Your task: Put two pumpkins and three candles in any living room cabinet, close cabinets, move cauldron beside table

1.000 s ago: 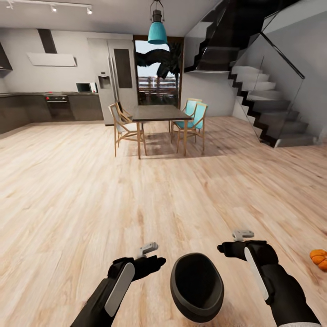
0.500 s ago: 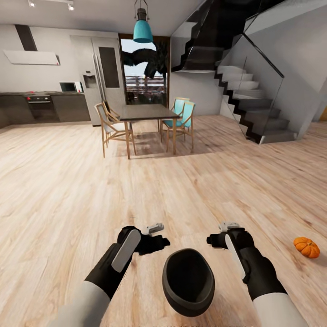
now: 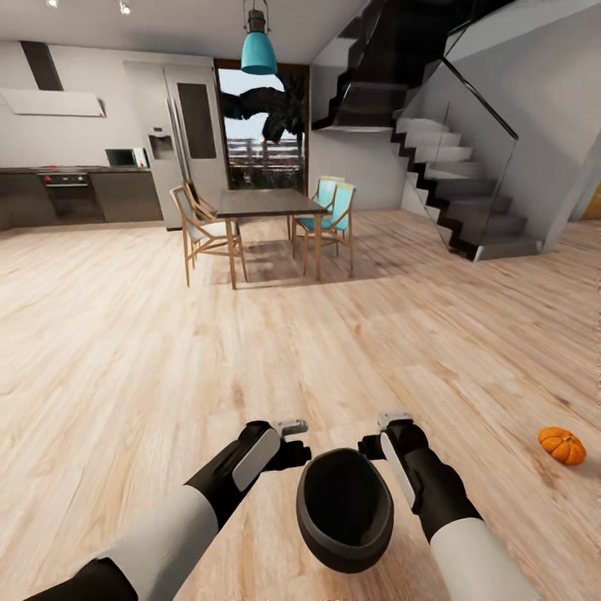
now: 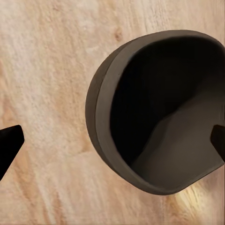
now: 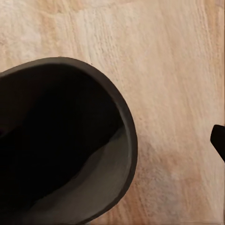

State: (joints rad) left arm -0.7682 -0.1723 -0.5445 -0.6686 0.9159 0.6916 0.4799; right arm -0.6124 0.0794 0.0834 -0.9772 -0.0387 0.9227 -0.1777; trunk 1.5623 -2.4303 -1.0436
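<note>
So the whole scene was a big open-plan room with a pale wood plank floor [image 3: 125,351] running from the near edge all the way back. On the far right there was a dark staircase [image 3: 467,192] with a glass side panel. Far left was the grey kitchen run [image 3: 75,194] with an oven and a tall fridge [image 3: 188,142], and a teal pendant lamp [image 3: 259,52] hung from the ceiling. In the far middle stood a dining table [image 3: 269,203], dark top, wooden chairs around it, two of them with teal seats [image 3: 334,209].

Up close, the dark cauldron [image 3: 345,507] sat on the floor right in front of the robot, between the two arms, its mouth open toward the camera and nothing inside as far as I could see. It was well apart from the dining table. The left gripper [image 3: 294,441] was just beside the cauldron's far-left rim and the right gripper [image 3: 377,436] just beside its right rim. In the left wrist view the fingers [image 4: 10,143] were spread wide, gripping nothing. For the right one just a single dark tip showed, so I couldn't tell how open it was.

One small orange pumpkin [image 3: 562,445] lay on the floor off to the right, well clear of the cauldron.
</note>
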